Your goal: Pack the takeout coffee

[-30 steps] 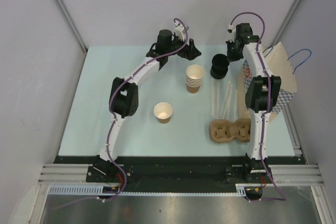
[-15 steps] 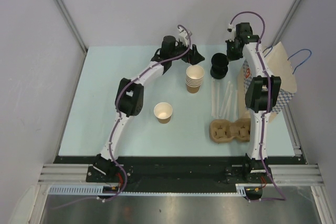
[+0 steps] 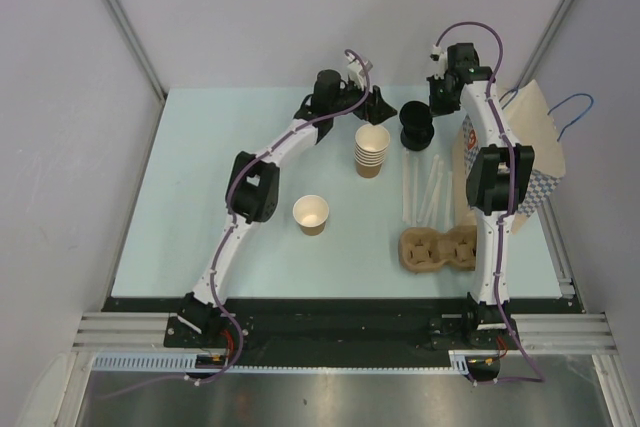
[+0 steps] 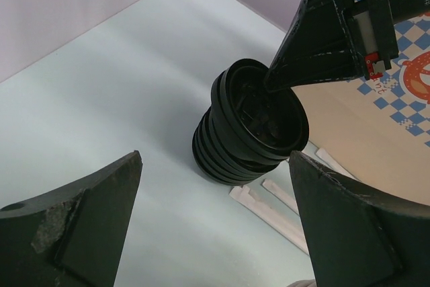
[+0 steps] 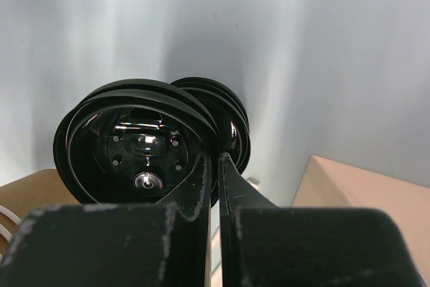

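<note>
No takeout coffee, meaning a cup with its lid on, shows in any view. A single lidless tan cup (image 3: 311,214) stands mid-table, and a stack of tan cups (image 3: 371,150) stands behind it. A stack of black lids (image 3: 415,125) (image 4: 248,122) sits at the back. My right gripper (image 3: 440,99) (image 5: 216,159) is shut on the rim of the top black lid (image 5: 134,146), which tilts off the stack. My left gripper (image 3: 376,105) (image 4: 215,159) hangs open just left of the lid stack, nothing between its fingers.
A paper bag (image 3: 535,147) (image 4: 376,119) with blue handles lies at the right edge. Wrapped straws (image 3: 425,190) (image 4: 282,199) lie in front of the lids. A brown pulp cup carrier (image 3: 440,249) sits near the right arm's base.
My left arm has swung right, bringing its open gripper from behind the cup stack toward the lid stack. The right gripper has stayed on the lid.
</note>
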You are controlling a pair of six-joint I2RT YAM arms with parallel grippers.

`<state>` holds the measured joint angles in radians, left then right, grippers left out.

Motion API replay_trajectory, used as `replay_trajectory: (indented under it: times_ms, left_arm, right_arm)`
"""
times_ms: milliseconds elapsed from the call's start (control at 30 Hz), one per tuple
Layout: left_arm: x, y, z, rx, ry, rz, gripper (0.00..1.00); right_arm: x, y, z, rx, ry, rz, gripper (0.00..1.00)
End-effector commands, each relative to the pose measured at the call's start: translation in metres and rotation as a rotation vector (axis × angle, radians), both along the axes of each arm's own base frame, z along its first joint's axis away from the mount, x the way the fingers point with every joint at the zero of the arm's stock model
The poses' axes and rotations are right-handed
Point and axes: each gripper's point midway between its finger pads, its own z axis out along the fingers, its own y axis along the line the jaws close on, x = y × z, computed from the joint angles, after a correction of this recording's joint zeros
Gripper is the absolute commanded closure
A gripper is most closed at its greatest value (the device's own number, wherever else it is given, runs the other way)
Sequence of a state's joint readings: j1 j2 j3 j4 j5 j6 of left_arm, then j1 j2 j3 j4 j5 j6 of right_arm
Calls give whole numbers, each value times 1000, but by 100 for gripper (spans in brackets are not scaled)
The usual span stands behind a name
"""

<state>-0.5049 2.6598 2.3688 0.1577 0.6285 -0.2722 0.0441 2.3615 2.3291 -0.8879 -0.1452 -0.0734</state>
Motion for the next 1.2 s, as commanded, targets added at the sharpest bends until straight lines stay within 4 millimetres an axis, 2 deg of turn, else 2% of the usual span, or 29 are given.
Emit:
replay_trajectory:
  times_ms: [0, 167, 267, 300, 367, 500, 567, 600, 667, 700, 733, 767, 800, 933, 967, 1000, 1033, 1067, 1100, 1133, 1167]
  left_arm:
    - [0, -11, 8, -27, -47, -20, 4]
    - [1, -11, 16, -36, -71, -16, 4]
    - [-2, -11, 27, -44, -82, -26, 4]
    - [-3, -10, 40, -55, -98, -25, 4]
    - [-4, -9, 50, -63, -115, -22, 3]
    - [-7, -7, 91, -72, -211, -9, 2]
    - [-12, -8, 101, -55, -247, -15, 2]
    - [-16, -7, 113, -40, -291, -18, 2]
    - [-23, -8, 113, -12, -321, -30, 2]
    - [-27, -7, 130, 0, -396, -32, 2]
    - [-32, -8, 123, 18, -404, -41, 1]
    - [-34, -7, 128, 28, -443, -50, 2]
    - [-35, -4, 141, 33, -505, -48, 1]
    - [-56, -10, 158, 67, -663, -142, 4]
    - [-65, -10, 171, 88, -762, -171, 5]
    - [-76, -17, 158, 112, -782, -208, 7]
    - [-83, -19, 157, 132, -828, -226, 8]
    - [-93, -18, 172, 169, -965, -240, 9]
    - [-107, -26, 147, 208, -981, -286, 10]
    - [-116, -28, 141, 232, -1032, -310, 11]
    - [-123, -26, 149, 276, -1158, -319, 12]
  right_arm:
    - [4, 8, 45, 29, -101, 10, 100]
    - [6, 8, 45, 28, -104, 4, 100]
    - [7, 7, 46, 29, -106, -2, 100]
    - [7, 6, 46, 30, -105, -5, 100]
    - [8, 4, 51, 39, -115, -12, 100]
    - [8, -2, 63, 46, -135, -24, 100]
    - [7, -6, 68, 51, -144, -33, 100]
    - [7, -5, 70, 55, -148, -35, 100]
    - [6, -6, 75, 60, -156, -39, 100]
    - [6, -5, 77, 63, -158, -40, 100]
    - [6, -5, 78, 64, -160, -41, 100]
    - [5, -6, 80, 64, -162, -44, 100]
    - [6, -7, 81, 60, -166, -46, 100]
    - [4, -11, 86, 57, -172, -61, 100]
    - [4, -13, 89, 55, -178, -67, 100]
    - [3, -13, 89, 52, -177, -69, 100]
    - [3, -14, 89, 51, -176, -72, 100]
    - [1, -14, 90, 48, -175, -73, 100]
    - [0, -16, 93, 45, -179, -77, 100]
    - [-1, -15, 92, 46, -174, -77, 100]
    - [-3, -16, 92, 45, -169, -79, 100]
